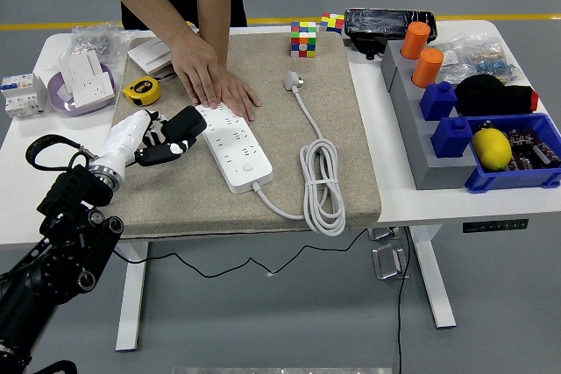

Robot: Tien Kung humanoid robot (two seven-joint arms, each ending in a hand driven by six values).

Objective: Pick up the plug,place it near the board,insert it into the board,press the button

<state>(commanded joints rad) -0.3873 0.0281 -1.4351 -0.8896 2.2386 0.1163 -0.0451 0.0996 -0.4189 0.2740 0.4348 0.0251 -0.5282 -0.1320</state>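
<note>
A white power strip (233,148) lies slanted on the beige mat (337,120). Its cord coils (323,183) to the right and ends in a white plug (291,82) lying loose on the mat. A person's hand (213,83) presses flat on the strip's far end. My left hand (178,137) hovers over the mat just left of the strip, fingers curled around what looks like a chunky black plug (188,123). The plug is clear of the strip's sockets. My right arm is out of view.
A yellow tape measure (138,89) and a purple bowl (61,101) holding a white socket sit at the left. A colour cube (303,38) stands at the mat's far edge. Grey steps (419,151) with orange cylinders (415,39) and a blue bin (522,174) with a lemon (491,148) stand at right.
</note>
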